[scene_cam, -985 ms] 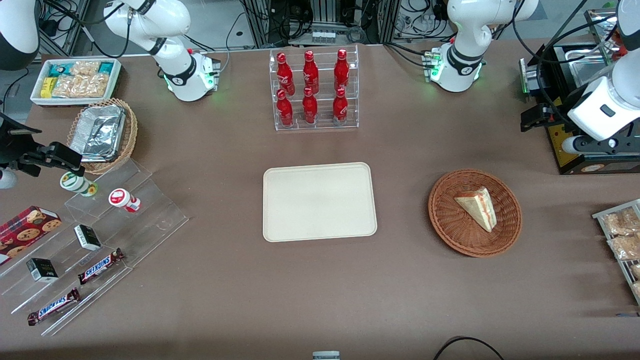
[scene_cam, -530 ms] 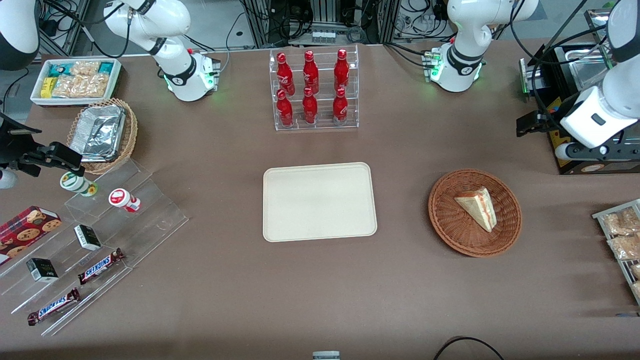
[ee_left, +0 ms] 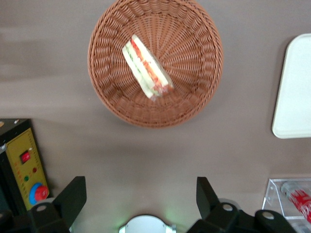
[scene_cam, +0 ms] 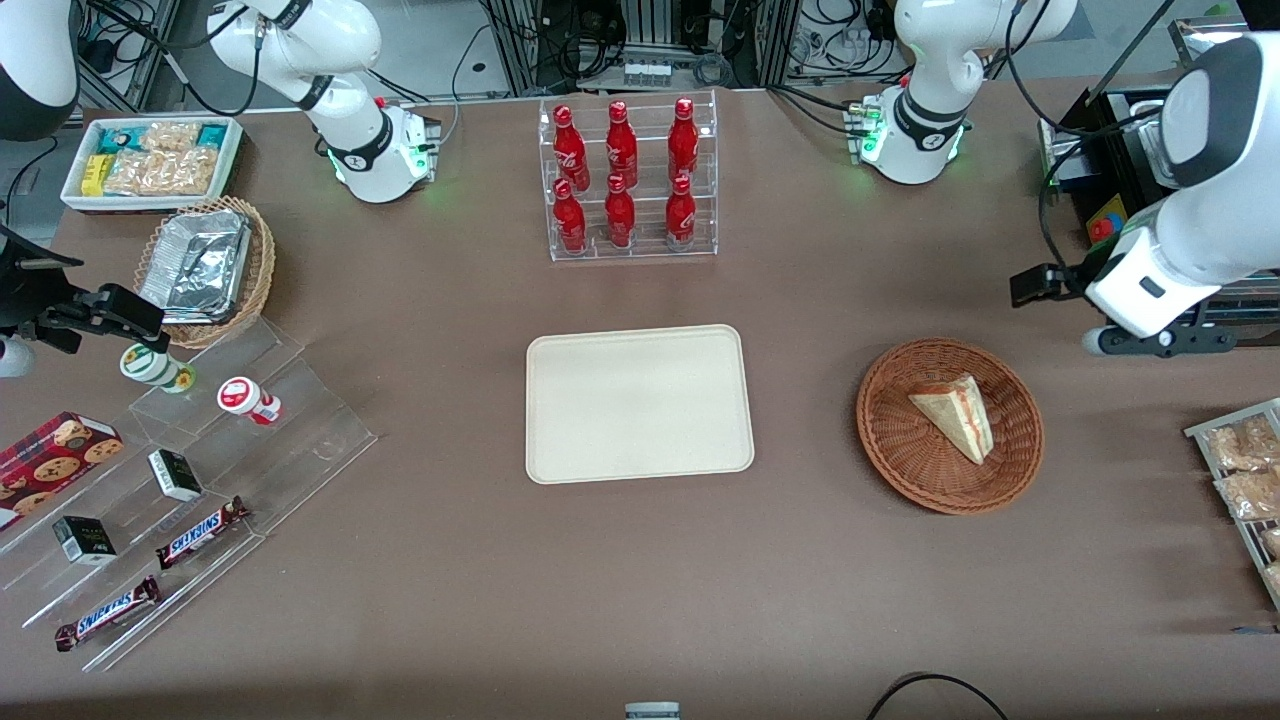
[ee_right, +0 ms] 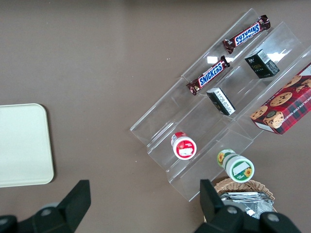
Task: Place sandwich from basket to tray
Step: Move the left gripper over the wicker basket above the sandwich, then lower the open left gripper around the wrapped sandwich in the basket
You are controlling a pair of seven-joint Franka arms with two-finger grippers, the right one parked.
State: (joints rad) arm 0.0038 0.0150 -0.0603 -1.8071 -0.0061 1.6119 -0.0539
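The sandwich (scene_cam: 955, 410), a pale triangular wedge with red and green filling on its cut edge, lies in the round reddish-brown wicker basket (scene_cam: 900, 450). In the left wrist view the sandwich (ee_left: 146, 68) rests near the middle of the basket (ee_left: 194, 97). My gripper (scene_cam: 1160, 345) hangs high over the table, a little farther from the front camera than the basket and toward the working arm's end. The gripper (ee_left: 140, 196) is open wide, with nothing between its fingers. The cream tray (scene_cam: 640, 403) lies bare at the table's middle.
A black and yellow control box (scene_cam: 1130, 290) with a red button sits just under the arm. A rack of red bottles (scene_cam: 625, 180) stands farther back than the tray. A wire rack of snack bags (scene_cam: 1245, 470) lies at the working arm's table end.
The left arm has swung away from the control box, nearer to the front camera and toward the basket. The sandwich, basket and tray have not moved.
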